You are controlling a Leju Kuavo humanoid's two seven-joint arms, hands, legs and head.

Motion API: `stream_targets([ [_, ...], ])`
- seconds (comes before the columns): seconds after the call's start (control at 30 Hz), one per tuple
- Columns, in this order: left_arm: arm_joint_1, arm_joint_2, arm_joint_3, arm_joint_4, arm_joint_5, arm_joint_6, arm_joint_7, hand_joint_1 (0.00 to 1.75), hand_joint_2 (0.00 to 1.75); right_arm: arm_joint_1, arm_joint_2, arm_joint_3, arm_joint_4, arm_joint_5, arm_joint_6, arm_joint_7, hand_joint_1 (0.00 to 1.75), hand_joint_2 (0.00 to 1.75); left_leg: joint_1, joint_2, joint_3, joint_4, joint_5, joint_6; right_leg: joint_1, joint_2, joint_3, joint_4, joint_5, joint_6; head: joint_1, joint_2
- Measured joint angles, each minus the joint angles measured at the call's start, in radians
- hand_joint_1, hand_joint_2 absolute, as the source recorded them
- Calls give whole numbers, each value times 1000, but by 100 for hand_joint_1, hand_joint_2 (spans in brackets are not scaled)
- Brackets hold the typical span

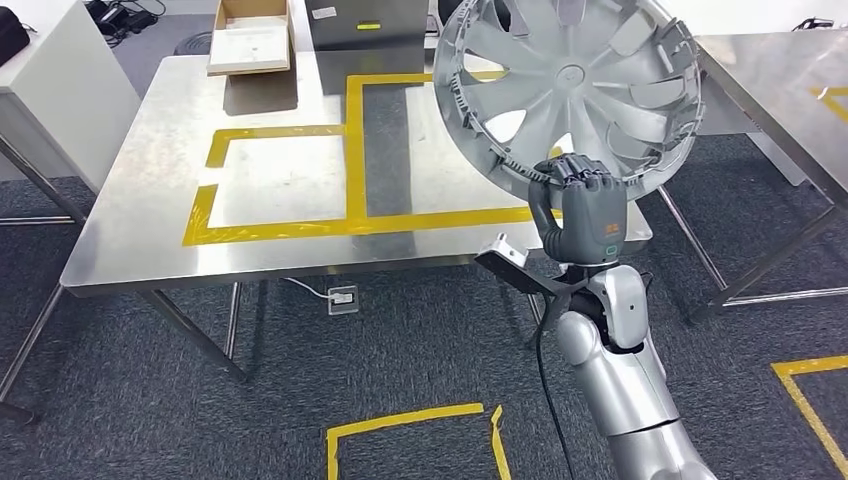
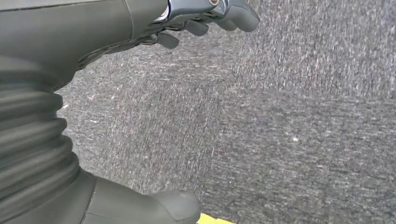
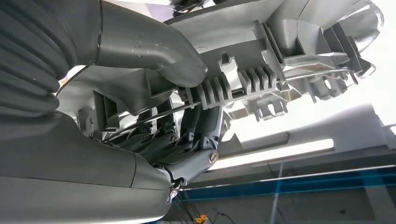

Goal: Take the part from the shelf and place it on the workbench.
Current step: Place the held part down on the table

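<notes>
One silver hubcap [image 1: 570, 85] held upright by the right hand [image 1: 583, 205].
Fingers clamp its lower rim above the steel workbench's [image 1: 150, 180] right near edge; left hand [image 2: 140, 28] empty, fingers apart.

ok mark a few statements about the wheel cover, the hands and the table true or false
1. The right hand grips the silver plastic wheel cover by its rim. True.
2. The wheel cover lies flat on the steel workbench. False: it is held up, tilted.
3. Yellow tape lines mark the workbench. True.
4. The left hand holds a box. False: it holds nothing, above grey carpet.
</notes>
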State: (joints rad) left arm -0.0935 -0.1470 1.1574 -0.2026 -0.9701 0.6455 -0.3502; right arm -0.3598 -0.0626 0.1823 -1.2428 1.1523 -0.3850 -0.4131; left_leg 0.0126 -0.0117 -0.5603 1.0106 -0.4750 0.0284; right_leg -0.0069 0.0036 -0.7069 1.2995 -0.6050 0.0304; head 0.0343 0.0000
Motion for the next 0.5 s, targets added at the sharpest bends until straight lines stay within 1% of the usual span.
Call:
stream_targets([
  [0.03,1,0,0,0,0,0,0,0,175,2,0,0,0,0,0,1,175,175,-1,-1,11,0,-8,-1,1,0,-10,-15,22,-3,0,0],
  [0.07,1,-1,0,0,0,0,0,0,175,3,0,0,0,0,1,2,175,175,-2,-2,23,0,-18,-2,3,0,-1,-67,64,-10,1,0],
  [0.1,1,-2,0,0,0,0,0,0,175,3,0,0,0,0,1,2,175,175,-3,-3,35,-1,-27,-4,7,0,20,-141,120,-19,1,0],
  [0.13,0,-3,0,0,1,0,0,0,175,4,0,0,0,0,0,2,175,175,-4,-3,46,-1,-36,-6,13,-1,39,-210,164,-30,1,0],
  [0.17,-1,-5,0,0,2,0,-1,0,175,4,0,0,0,0,0,1,175,175,-4,-4,53,-3,-43,-10,19,-2,55,-263,189,-38,2,0],
  [0.2,-2,-6,0,0,2,0,-2,0,175,4,0,0,-2,1,0,0,175,175,-3,-4,56,-7,-49,-16,24,-2,65,-293,200,-46,3,0],
  [0.23,-2,-7,0,0,3,1,-3,0,175,4,0,0,-4,1,0,0,175,175,-3,-4,62,-7,-48,-23,27,-1,70,-305,193,-51,4,0],
  [0.3,-2,-7,0,0,3,1,-4,0,175,6,1,0,-8,1,0,2,175,175,-4,-2,71,-4,-46,-35,23,-1,94,-321,191,-61,6,0],
  [0.33,-3,-8,0,0,3,2,-4,0,175,7,2,0,-9,0,0,3,175,175,-5,-1,67,18,-47,-40,20,-1,108,-328,189,-66,5,0],
  [0.37,-4,-9,0,1,4,2,-5,0,175,7,4,0,-10,1,0,4,175,175,-5,0,49,53,-57,-43,16,-2,121,-331,187,-69,4,0],
  [0.4,-5,-9,0,1,4,2,-5,0,175,8,6,0,-11,3,1,4,175,175,-4,1,15,110,-73,-46,14,-3,132,-334,181,-71,2,0],
  [0.47,-5,-8,0,1,10,3,-4,0,175,10,10,0,-13,9,4,2,175,175,-3,2,-73,233,-122,-56,12,-2,149,-333,164,-72,1,0],
  [0.5,-5,-7,0,1,15,2,-3,0,175,12,12,0,-14,12,8,2,175,175,-3,3,-109,267,-141,-60,11,-1,160,-333,154,-71,0,0],
])
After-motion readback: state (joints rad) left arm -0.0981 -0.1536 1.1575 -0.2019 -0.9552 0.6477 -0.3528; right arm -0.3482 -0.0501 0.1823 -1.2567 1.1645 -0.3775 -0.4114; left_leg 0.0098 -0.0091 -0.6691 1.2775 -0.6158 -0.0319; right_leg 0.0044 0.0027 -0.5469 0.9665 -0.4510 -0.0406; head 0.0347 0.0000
